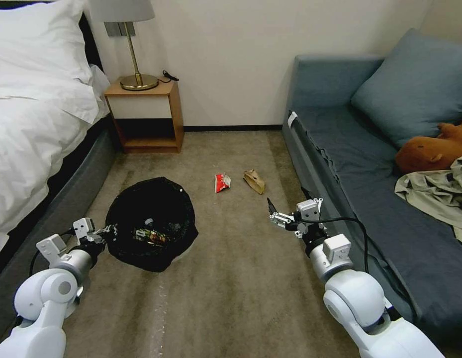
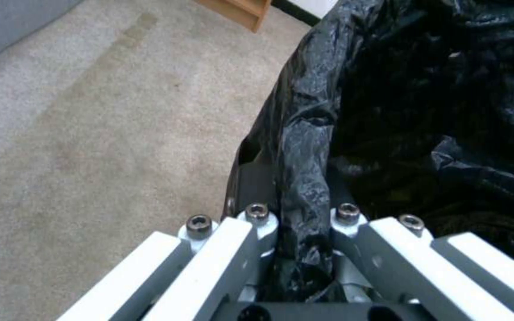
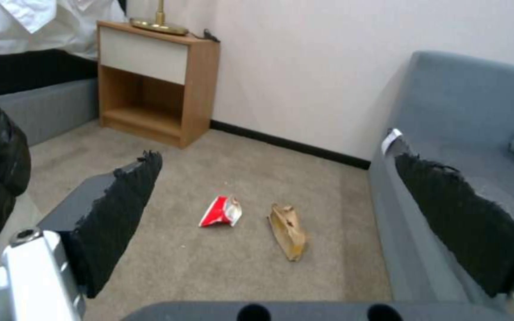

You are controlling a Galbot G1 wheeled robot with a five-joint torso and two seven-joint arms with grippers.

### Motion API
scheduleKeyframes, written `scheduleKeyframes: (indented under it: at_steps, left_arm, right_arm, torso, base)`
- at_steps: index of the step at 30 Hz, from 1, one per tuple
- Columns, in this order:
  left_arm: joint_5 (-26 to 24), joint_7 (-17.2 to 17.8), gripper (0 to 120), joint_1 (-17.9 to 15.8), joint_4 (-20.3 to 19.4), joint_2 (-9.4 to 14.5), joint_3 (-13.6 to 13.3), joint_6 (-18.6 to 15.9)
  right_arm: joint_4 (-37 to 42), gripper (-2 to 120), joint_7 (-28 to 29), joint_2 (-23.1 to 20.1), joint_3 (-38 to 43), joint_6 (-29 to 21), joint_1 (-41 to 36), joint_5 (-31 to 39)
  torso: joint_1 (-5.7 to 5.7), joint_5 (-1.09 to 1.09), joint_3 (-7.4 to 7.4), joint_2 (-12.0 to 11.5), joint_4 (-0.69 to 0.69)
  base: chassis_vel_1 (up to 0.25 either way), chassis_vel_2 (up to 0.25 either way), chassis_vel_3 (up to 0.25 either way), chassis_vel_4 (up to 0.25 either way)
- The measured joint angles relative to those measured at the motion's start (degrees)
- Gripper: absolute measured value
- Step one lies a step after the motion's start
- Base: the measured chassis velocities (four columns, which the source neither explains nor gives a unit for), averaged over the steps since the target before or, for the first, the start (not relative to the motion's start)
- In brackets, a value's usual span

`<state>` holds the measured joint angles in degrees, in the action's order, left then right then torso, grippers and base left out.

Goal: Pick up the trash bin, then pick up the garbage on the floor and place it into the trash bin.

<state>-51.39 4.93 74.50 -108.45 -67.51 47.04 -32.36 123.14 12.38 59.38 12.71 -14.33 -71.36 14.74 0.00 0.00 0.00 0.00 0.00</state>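
Observation:
The trash bin (image 1: 151, 214), lined with a glossy black bag, is at the left over the carpet. My left gripper (image 1: 109, 231) is shut on its near rim; in the left wrist view the gripper (image 2: 297, 196) pinches the bag-covered bin rim (image 2: 304, 147). A bottle and a wrapper (image 1: 151, 233) lie inside the bin. Two pieces of garbage lie on the floor ahead: a red-white packet (image 1: 222, 182) (image 3: 221, 211) and a brown paper bag (image 1: 254, 181) (image 3: 287, 229). My right gripper (image 1: 286, 200) (image 3: 278, 157) hovers open and holds nothing, short of the paper bag.
A bed (image 1: 27, 129) runs along the left. A wooden nightstand (image 1: 146, 117) with a brass lamp (image 1: 136, 59) stands at the wall. A blue sofa (image 1: 360, 164) at the right holds a cushion, an orange-brown plush toy (image 1: 434, 149) and an olive garment (image 1: 439, 191). Carpet lies open between them.

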Motion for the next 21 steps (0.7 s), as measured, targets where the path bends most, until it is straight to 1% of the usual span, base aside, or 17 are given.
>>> scheduleKeyframes:
  at_steps: [5, 21]
  left_arm:
    - [0.0, 0.0, 4, 0.0, 0.0, 0.0, 0.0, 0.0]
    - [0.0, 0.0, 4, 0.4, -0.6, -0.5, 0.2, 0.2]
  right_arm:
    - [0.1, 100, -0.1, 0.0, -0.1, 0.0, -0.1, 0.0]
    - [0.7, 100, -0.5, 0.0, -0.1, 0.1, -1.4, -0.3]
  torso:
    - [0.00, 0.00, 0.00, 0.0, 0.00]
    - [0.00, 0.00, 0.01, 0.0, 0.00]
  base:
    - [0.000, 0.000, 0.000, 0.000]
    - [-0.069, 0.063, 0.061, -0.063]
